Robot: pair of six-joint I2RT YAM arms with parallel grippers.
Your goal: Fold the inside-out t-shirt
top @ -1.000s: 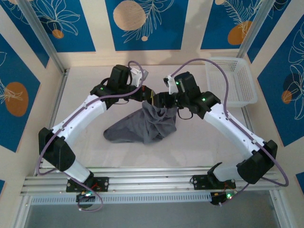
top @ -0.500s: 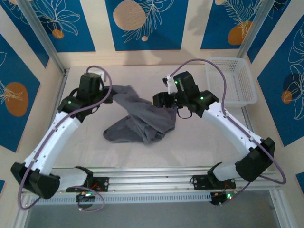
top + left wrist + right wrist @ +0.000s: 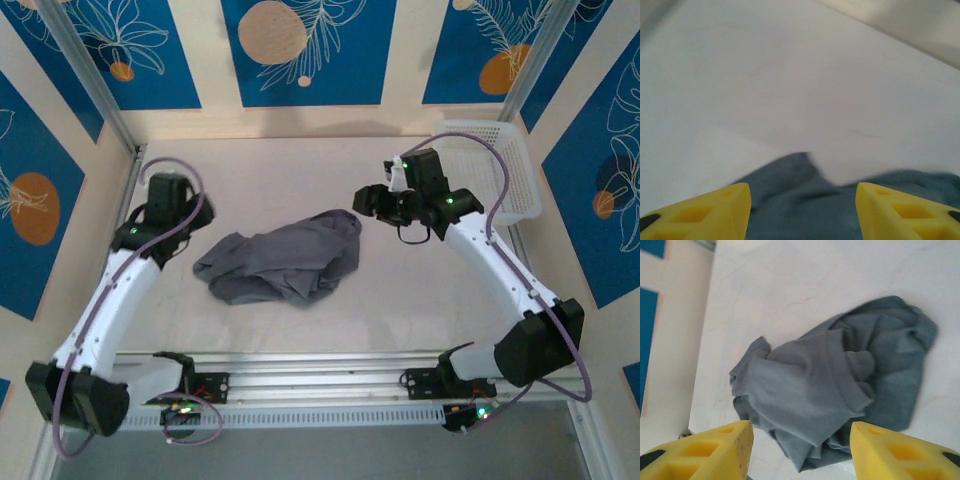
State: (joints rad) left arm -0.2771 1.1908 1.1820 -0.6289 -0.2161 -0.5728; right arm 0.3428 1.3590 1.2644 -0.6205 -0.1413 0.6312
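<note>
Pale tabletop (image 3: pixel 300 165) with a crumpled slate-grey t-shirt (image 3: pixel 280 262) lying mid-table, slightly toward the left edge. The overhead view adds a white mesh basket (image 3: pixel 500 175) at the far right corner. The left jaws and right jaws stand apart and empty, flanking the shirt. The right wrist view resolves its bunched folds. The left wrist view catches a blurred cloth edge between yellow fingertips (image 3: pixel 715 212).
</note>
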